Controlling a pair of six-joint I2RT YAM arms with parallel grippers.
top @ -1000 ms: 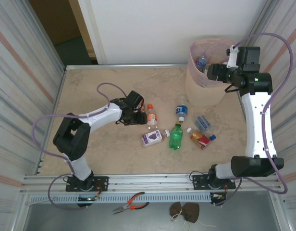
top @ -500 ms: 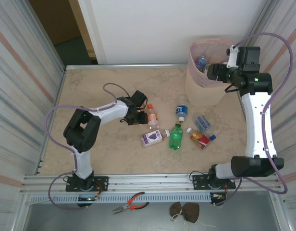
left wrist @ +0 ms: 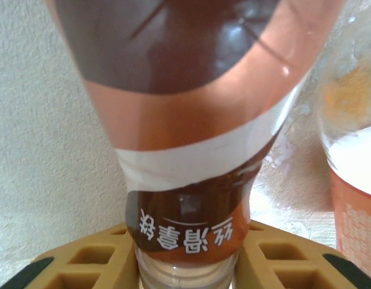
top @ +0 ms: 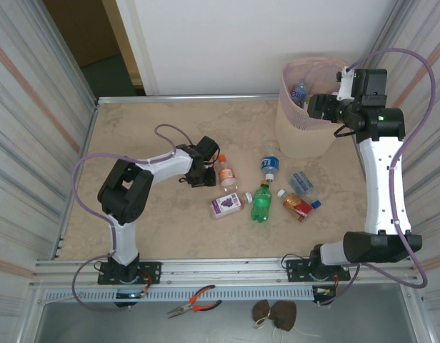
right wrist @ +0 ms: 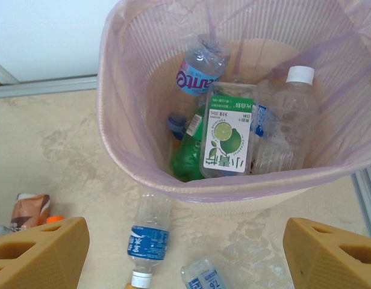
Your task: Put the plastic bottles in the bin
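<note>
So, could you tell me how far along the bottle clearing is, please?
Done: several bottles lie in the bin. In hand: the left gripper is closed on a brown-labelled bottle; the right gripper hangs open by the bin. Left: six more bottles on the table.

And the tally: six plastic bottles (top: pixel 261 202) loose on the table (top: pixel 148 121), a seventh, the brown-labelled bottle (left wrist: pixel 191 150), pinched in the left gripper (left wrist: pixel 187 268), at least four more down in the single bin (right wrist: pixel 122 120), and one pair of pliers (top: pixel 195 303).
</note>
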